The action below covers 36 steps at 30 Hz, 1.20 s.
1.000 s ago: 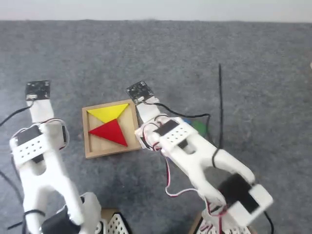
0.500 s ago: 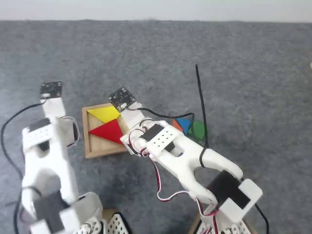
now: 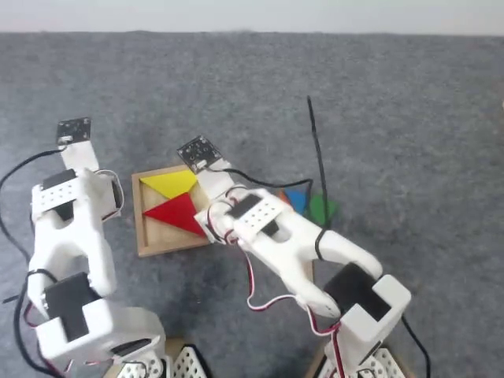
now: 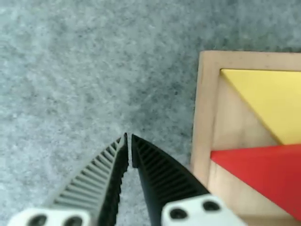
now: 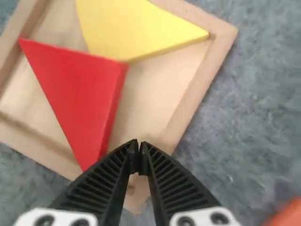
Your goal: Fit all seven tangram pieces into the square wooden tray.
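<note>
The square wooden tray [image 3: 150, 240] holds a yellow triangle [image 3: 172, 183] and a red triangle [image 3: 176, 213]. My right gripper [image 5: 138, 143] is shut with nothing in it, hanging just over the tray rim [image 5: 203, 80] beside the red triangle [image 5: 77, 94] and below the yellow triangle [image 5: 136, 28]. My left gripper [image 4: 128, 137] is also shut and empty, over the carpet just outside the tray rim [image 4: 205, 99]. A blue piece [image 3: 298, 200] and a green piece [image 3: 321, 209] lie on the carpet to the right of the tray, partly behind the right arm [image 3: 268, 228].
Grey carpet covers the whole table. A black cable [image 3: 316, 150] runs across it behind the loose pieces. An orange piece [image 5: 292, 212] peeks in at the corner of the right wrist view. The left arm [image 3: 71, 209] stands close to the tray's left side.
The right arm has shifted slightly left at the tray's right edge, uncovering the blue and green pieces. The left arm has shifted slightly beside the tray.
</note>
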{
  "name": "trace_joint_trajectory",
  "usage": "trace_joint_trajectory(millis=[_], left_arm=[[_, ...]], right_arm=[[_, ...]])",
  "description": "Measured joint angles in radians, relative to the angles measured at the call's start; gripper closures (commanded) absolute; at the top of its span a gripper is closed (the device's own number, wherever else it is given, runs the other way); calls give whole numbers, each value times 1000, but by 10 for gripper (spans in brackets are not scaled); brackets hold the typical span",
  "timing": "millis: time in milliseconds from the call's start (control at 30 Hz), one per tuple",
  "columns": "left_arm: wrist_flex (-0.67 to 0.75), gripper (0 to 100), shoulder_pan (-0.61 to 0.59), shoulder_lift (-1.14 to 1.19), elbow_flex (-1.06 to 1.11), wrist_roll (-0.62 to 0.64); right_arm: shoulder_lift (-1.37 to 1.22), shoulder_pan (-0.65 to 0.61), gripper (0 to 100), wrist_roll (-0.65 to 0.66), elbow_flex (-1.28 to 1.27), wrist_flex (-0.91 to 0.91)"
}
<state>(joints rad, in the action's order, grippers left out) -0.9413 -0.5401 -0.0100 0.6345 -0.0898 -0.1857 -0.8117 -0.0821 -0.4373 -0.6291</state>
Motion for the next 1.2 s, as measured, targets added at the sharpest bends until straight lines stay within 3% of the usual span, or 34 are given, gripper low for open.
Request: trace_joint_trajectory(millis=[167, 467, 633, 800, 933, 1200], left_arm=[[0, 988, 0, 0, 0, 0], [0, 988, 0, 0, 0, 0], [0, 988, 0, 0, 0, 3], [9, 987, 0, -46, 40, 5], [92, 987, 0, -140, 158, 5], [146, 987, 0, -203, 190, 3]], right_arm=[[-26, 40, 992, 0, 91, -199], [-32, 72, 988, 2, 107, -287], [37, 83, 829, -49, 107, -307], [40, 69, 819, -91, 114, -252], [-57, 49, 819, -192, 230, -232], [-350, 3, 820, -210, 575, -345]])
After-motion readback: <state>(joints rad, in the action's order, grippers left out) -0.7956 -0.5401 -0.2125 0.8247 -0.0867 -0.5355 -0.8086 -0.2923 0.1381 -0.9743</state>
